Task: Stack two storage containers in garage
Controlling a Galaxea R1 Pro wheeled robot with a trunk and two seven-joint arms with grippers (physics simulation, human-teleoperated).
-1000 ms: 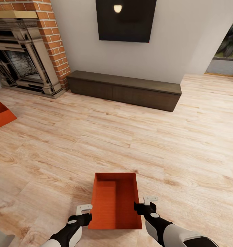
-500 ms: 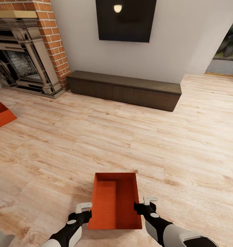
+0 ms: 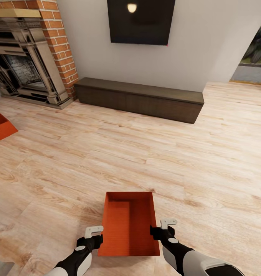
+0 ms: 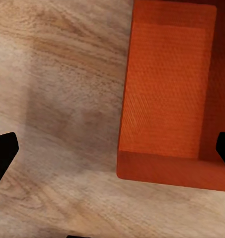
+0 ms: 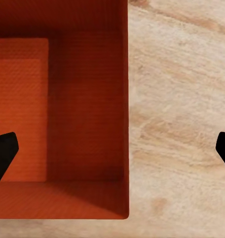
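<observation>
One red-orange storage container stands open-top on the light wood floor just ahead of me, empty inside. My left gripper hovers over its left wall, jaws wide open with a dark fingertip over the planks. My right gripper hovers over the right wall, also open, with one fingertip above the container's inside. Neither gripper holds anything. The other storage container sits far off at the left edge of the head view, partly cut off.
This is the living room. A long dark low cabinet runs along the white wall under a black screen. A brick fireplace stands at the back left. An opening with greenery is at the back right.
The whole head picture has shifted slightly, so the camera moved a little. The left gripper edged a touch forward beside the container. The container has not moved.
</observation>
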